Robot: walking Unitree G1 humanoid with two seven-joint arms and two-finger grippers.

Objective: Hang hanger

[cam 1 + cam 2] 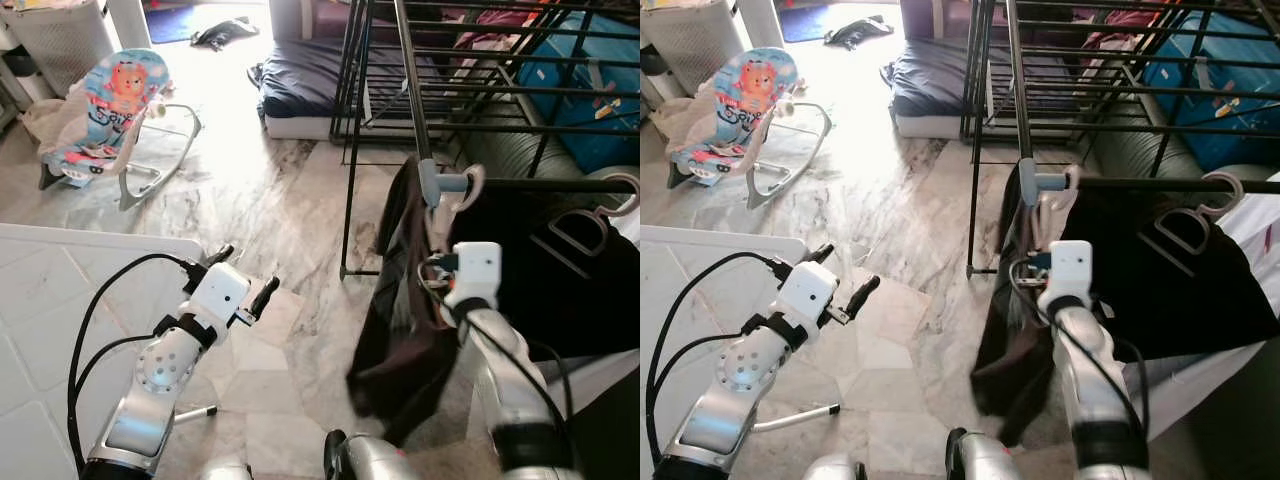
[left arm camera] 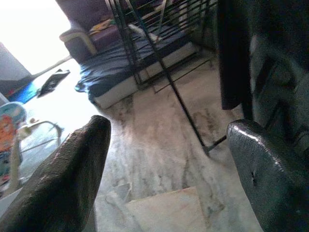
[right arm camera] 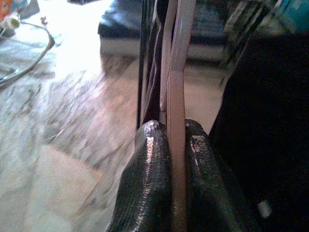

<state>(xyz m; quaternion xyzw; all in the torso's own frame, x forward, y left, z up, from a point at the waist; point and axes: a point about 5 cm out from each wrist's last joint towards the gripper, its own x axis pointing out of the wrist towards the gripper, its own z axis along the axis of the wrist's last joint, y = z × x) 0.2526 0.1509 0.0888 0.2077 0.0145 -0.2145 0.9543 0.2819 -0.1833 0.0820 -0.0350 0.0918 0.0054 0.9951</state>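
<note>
Left eye view: right gripper [image 1: 437, 262] is raised just below the drying rack [image 1: 420, 70] rail, holding the pinkish hanger [image 1: 470, 188] whose hook sits at the rail's grey end clip. A dark garment [image 1: 395, 320] droops from the hanger beside the rack's leg. Left gripper [image 1: 245, 278] hovers well apart from the rack over the marble floor [image 1: 280, 200], holding nothing.

Right eye view: same layout; a second hanger [image 1: 1210, 195] with dark cloth is already on the rail, just beside the held one.

Left wrist view: jaws spread wide, empty, pointed toward the rack's foot.

Right wrist view: fingers [image 3: 149, 174] pinched tight on the hanger's thin bar, no gap left.

Risks, as a judgement: the hook looks close to the rail's end, so releasing now could let it slide off. The garment's weight hangs to one side and could twist the hanger in the pinch. It could also snag the neighbouring hanger.
</note>
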